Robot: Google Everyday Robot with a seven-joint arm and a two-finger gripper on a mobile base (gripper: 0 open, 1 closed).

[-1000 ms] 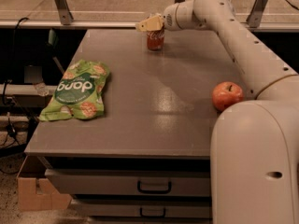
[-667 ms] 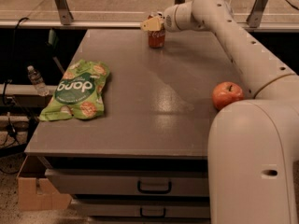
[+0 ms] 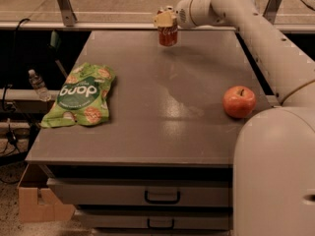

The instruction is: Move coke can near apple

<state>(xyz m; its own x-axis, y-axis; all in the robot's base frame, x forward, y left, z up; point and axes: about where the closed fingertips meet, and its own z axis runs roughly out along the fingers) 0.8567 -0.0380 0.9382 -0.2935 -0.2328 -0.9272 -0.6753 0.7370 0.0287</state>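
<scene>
The red coke can [image 3: 168,36] is at the far edge of the grey table [image 3: 147,132], its top covered by my gripper [image 3: 166,19]. The gripper comes in from the right and is shut on the can's upper part, and the can seems to hang just above the tabletop. The red-orange apple [image 3: 239,101] with a short dark stem sits at the right edge of the table, well in front of and to the right of the can. My arm [image 3: 256,38] runs from the lower right up to the gripper.
A green snack bag [image 3: 81,95] lies flat on the left side of the table. Drawers with handles [image 3: 162,197] are below the front edge. A small water bottle [image 3: 37,84] and cables are on the left, and a cardboard box [image 3: 37,200] is on the floor.
The gripper and the coke can have shifted together slightly up and to the right. The apple and the snack bag have not moved.
</scene>
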